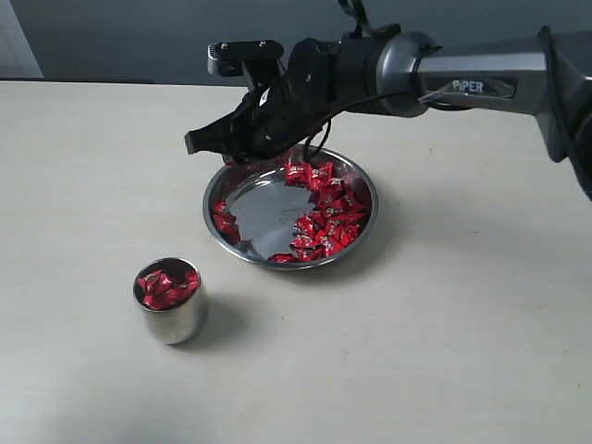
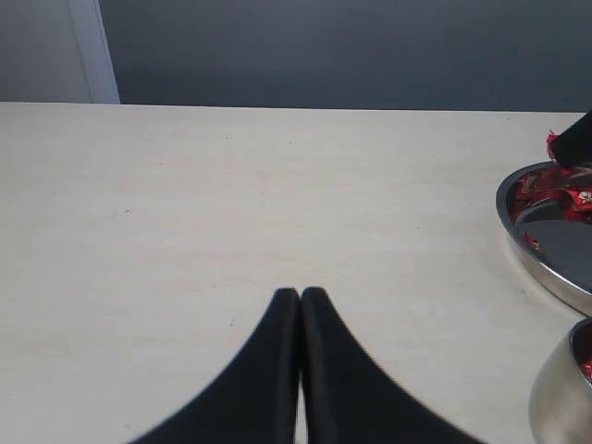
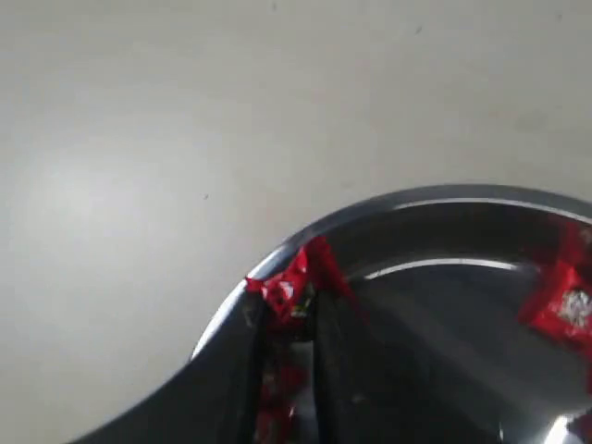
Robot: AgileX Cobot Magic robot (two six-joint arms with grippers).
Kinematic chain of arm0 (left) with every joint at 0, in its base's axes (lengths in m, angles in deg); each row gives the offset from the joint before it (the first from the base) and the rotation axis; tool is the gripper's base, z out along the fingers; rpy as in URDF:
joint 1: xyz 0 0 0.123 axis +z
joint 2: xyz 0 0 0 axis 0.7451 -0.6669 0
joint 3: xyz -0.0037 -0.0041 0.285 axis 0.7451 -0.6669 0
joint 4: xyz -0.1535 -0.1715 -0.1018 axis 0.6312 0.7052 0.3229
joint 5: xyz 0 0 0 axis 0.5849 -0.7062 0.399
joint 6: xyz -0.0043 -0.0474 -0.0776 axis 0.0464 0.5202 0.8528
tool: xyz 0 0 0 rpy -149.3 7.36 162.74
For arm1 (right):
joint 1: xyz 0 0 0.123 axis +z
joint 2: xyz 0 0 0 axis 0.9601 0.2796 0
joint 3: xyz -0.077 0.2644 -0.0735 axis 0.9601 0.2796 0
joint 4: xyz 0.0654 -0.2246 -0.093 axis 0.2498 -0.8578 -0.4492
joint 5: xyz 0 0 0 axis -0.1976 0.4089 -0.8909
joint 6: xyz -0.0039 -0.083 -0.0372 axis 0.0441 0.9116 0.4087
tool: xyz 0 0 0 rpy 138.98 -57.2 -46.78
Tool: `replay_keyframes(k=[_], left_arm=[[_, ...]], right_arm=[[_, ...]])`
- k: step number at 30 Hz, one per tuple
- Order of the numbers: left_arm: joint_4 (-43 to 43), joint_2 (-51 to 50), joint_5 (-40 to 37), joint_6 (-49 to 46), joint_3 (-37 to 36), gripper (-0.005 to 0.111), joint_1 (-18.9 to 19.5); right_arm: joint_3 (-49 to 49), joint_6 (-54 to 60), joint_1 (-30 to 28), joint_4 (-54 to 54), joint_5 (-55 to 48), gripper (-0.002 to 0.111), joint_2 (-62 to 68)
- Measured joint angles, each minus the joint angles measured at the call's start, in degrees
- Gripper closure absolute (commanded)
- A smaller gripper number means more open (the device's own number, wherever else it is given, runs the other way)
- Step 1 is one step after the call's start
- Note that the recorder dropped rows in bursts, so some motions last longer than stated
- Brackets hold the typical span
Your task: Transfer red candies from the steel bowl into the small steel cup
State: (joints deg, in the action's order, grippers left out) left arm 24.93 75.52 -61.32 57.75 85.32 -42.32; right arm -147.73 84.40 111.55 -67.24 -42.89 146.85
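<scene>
The right arm (image 1: 481, 83) reaches in from the right edge of the exterior view, across the upper middle of the frame. Its claw ends over the upper-left rim of the steel bowl (image 1: 264, 208). In the right wrist view the right claw (image 3: 291, 310) is drawn narrow around one red candy (image 3: 310, 264). The sweet sits pinched between the two dark fingers (image 3: 222, 388) at their tips, in line with the bowl's rim, with bare table beyond it. The candy is lifted clear of the metal. The rest of the red candies (image 1: 328, 217) lie in the bowl near the centre of the frame. Most are heaped along its right and lower-right side, a few lie at its left wall, and the middle of the bottom is bare and shiny. The small steel cup (image 1: 171, 324) stands upright on the pale table (image 1: 444, 351) at lower left of centre, apart from the bowl and below and left of the claw. It holds a cluster of red sweets (image 1: 166, 287) up near its brim. In the left wrist view the left claw (image 2: 299, 301) is closed, its two black fingertips pressed together with nothing between them. It stands above bare table, away from the bowl and the cup.
</scene>
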Motion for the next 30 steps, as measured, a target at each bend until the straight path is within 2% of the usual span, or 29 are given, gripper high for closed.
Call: replay_keyframes(k=[8, 14, 30], left_arm=[[0.0, 0.0, 0.0, 0.0, 0.0, 0.106, 0.0], [0.0, 0.0, 0.0, 0.0, 0.0, 0.106, 0.0], [0.0, 0.0, 0.0, 0.0, 0.0, 0.106, 0.0]], right_arm=[[0.0, 7.6, 5.7, -0.1, -13.6, 0.104, -3.7], [0.0, 9.1, 9.6, 0.3, -16.2, 0.104, -4.3], [0.0, 10.4, 10.3, 0.1, -25.9, 0.104, -4.3]])
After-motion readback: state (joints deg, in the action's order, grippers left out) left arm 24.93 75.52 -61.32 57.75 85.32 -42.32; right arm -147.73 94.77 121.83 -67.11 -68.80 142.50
